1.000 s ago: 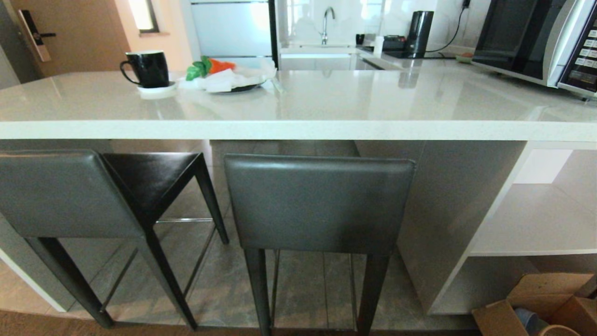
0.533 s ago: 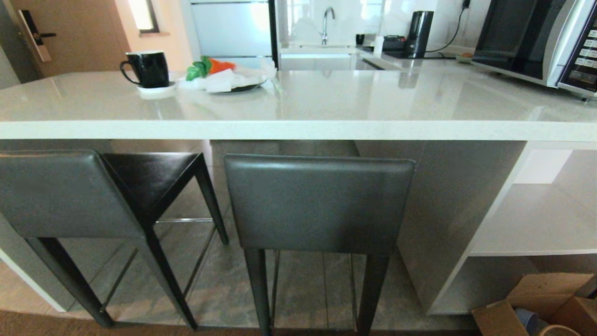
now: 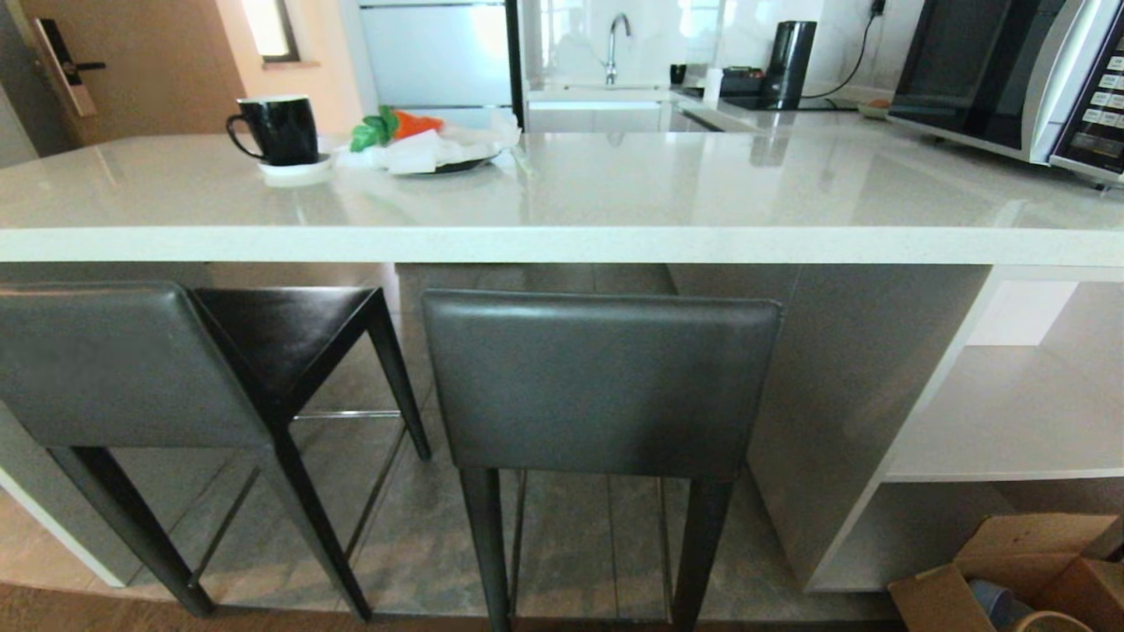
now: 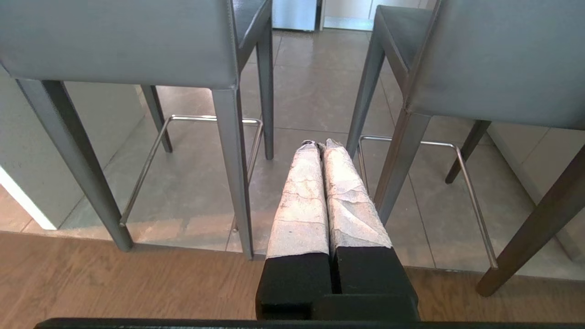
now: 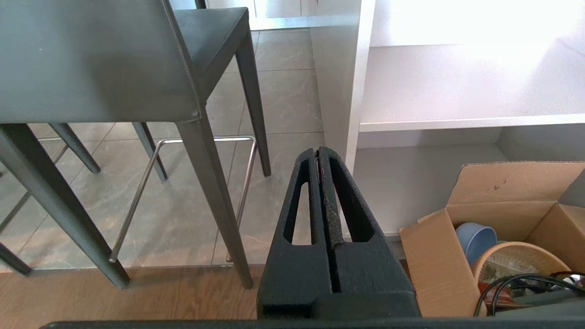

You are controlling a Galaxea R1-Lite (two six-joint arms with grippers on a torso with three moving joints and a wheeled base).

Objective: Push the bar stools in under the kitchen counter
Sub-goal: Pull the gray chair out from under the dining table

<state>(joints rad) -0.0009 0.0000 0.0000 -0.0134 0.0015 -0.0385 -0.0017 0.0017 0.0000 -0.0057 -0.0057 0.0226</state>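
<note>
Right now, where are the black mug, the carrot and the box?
black mug (image 3: pixel 283 129), head view, on its side wall.
carrot (image 3: pixel 414 123), head view, on its orange body.
cardboard box (image 5: pixel 438 265), right wrist view, on its near flap.

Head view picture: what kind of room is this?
Most likely a home kitchen. A long kitchen counter has bar stools at it, a microwave sits on top, and a sink tap stands behind.

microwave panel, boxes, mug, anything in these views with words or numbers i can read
No text can be read in any view.
Microwave keypad: rows of buttons with markings, too small and blurred to read.
Black mug: no print visible.
Cardboard box: plain, no label visible.
Door lock: no legible marking.
</note>
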